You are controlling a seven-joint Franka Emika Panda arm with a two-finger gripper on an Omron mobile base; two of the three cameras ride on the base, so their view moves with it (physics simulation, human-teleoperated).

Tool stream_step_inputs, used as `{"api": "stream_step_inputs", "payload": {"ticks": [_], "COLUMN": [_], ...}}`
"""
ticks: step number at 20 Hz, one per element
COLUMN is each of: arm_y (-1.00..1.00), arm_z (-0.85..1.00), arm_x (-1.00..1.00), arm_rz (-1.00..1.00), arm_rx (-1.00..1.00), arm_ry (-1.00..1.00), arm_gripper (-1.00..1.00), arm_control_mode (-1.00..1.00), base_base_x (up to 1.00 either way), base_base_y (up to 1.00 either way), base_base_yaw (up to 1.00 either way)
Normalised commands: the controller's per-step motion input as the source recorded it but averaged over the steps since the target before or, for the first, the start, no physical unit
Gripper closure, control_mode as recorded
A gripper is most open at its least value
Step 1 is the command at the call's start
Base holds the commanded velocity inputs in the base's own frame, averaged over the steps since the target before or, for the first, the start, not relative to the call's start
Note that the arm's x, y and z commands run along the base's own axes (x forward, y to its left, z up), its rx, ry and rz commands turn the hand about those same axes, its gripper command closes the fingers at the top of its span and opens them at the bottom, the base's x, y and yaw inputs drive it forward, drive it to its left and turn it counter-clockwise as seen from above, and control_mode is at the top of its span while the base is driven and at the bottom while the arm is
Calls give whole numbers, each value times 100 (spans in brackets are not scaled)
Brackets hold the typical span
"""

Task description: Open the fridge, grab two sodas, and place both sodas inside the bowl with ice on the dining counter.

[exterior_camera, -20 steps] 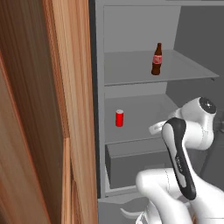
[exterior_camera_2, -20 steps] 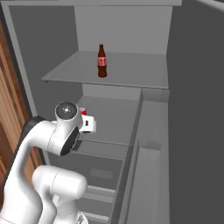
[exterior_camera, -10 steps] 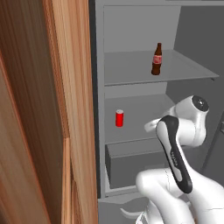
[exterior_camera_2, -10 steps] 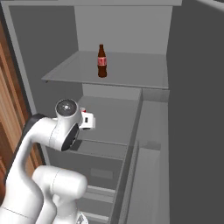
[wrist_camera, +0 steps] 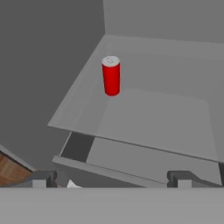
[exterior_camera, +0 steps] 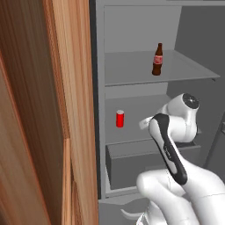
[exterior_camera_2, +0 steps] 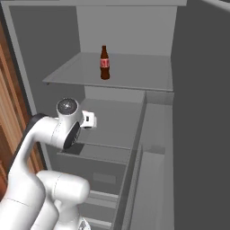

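Note:
The grey fridge (exterior_camera: 132, 26) stands open. A red soda can (exterior_camera: 120, 118) with a silver top stands at the left of the middle shelf. A dark brown soda bottle (exterior_camera: 157, 59) with a red label stands on the shelf above (exterior_camera_2: 104, 63). In the hand view the can (wrist_camera: 111, 76) is ahead and above my gripper (wrist_camera: 112, 180). The gripper is open, its fingertips (wrist_camera: 43, 179) wide apart and short of the shelf's front edge, with nothing between them. My white hand (exterior_camera_2: 89, 120) hovers at middle-shelf height. The bowl, the ice and the dining counter are out of view.
A closed grey drawer (exterior_camera: 132, 162) sits under the middle shelf. Wooden cabinet panels (exterior_camera: 44, 110) stand close on the left. The open fridge door (exterior_camera_2: 202, 112) with its shelf rails walls off the right side.
My arm's upper joints have edged left and slightly up, toward the middle shelf. The can and the bottle have not moved. The gripper stays open.

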Motion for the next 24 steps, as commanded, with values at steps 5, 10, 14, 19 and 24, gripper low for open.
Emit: {"api": "stream_step_inputs", "payload": {"ticks": [5,10,14,19,24], "arm_y": [8,6,1,0,7], "arm_z": [-5,-2,0,5,0], "arm_x": [29,30,32,33,40], "arm_rz": [0,0,0,0,0], "arm_rx": [0,0,0,0,0], "arm_ry": [0,0,-1,0,0], "arm_gripper": [-100,-100,-100,-100,-100], "arm_control_mode": [-100,-100,-100,-100,-100], "base_base_x": [0,0,0,0,0], "base_base_y": [0,0,0,0,0], "base_base_yaw": [0,0,0,0,0]}}
